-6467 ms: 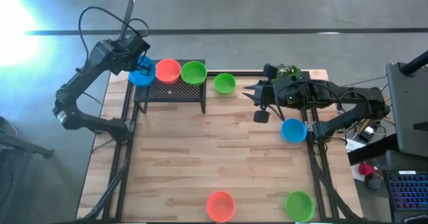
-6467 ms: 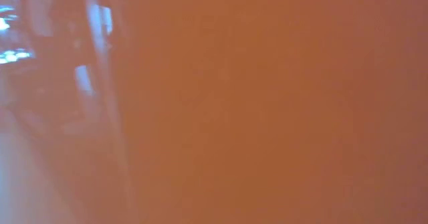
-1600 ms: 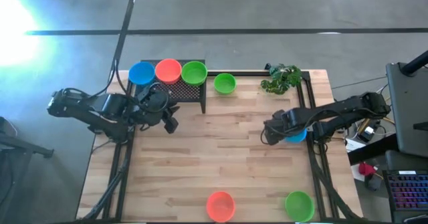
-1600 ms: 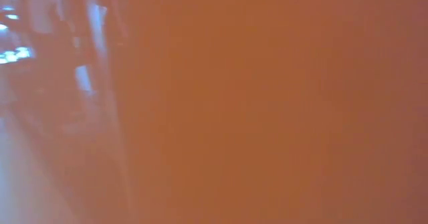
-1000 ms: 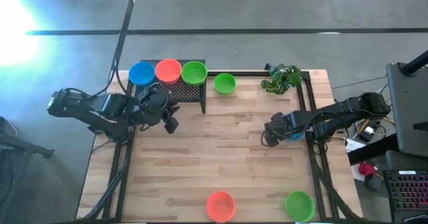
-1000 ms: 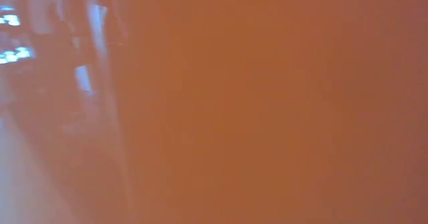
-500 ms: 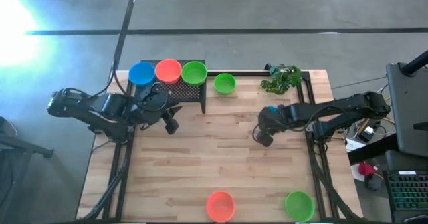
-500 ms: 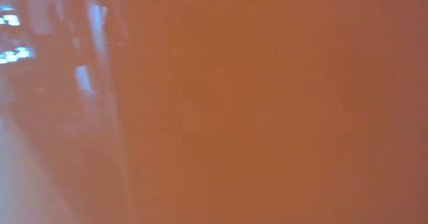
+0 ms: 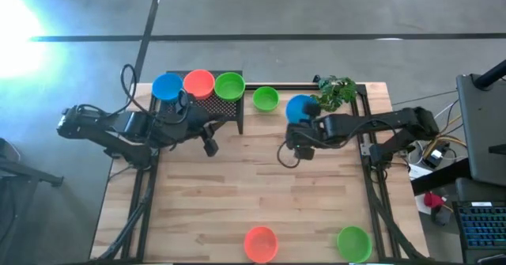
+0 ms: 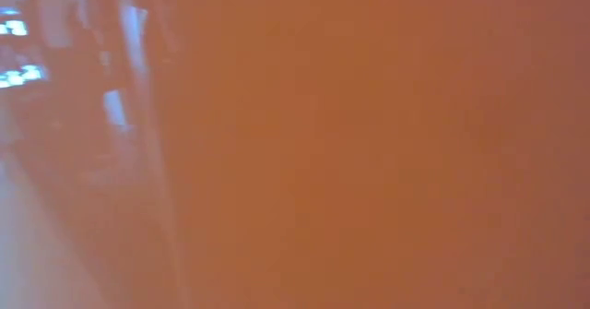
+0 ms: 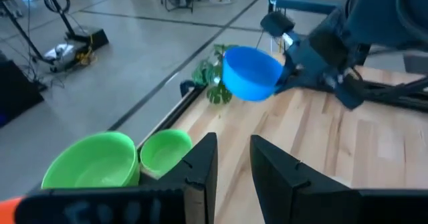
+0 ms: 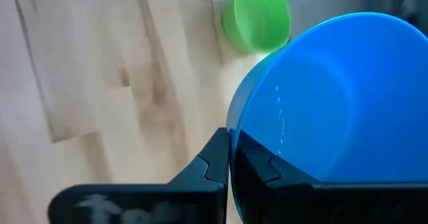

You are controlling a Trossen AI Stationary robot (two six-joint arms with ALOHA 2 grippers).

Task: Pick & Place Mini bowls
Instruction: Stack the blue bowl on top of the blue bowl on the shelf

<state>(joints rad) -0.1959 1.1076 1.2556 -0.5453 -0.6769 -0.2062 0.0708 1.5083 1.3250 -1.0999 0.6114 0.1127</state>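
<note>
The right tool (image 12: 231, 158) is pinching the rim of a blue mini bowl (image 9: 299, 107), lifting it above the counter (image 9: 253, 194) near the plant sprig (image 9: 334, 92). The left tool (image 9: 209, 146) is hovering empty, fingers parted, beside the mesh stand (image 9: 207, 107).

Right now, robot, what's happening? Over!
Right gripper shut on blue bowl, lifted over the table. Left gripper open, empty, beside mesh stand. Nothing blocking.

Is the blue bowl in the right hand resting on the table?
No. The right hand holds the blue bowl by its rim, lifted clear of the table.
</note>
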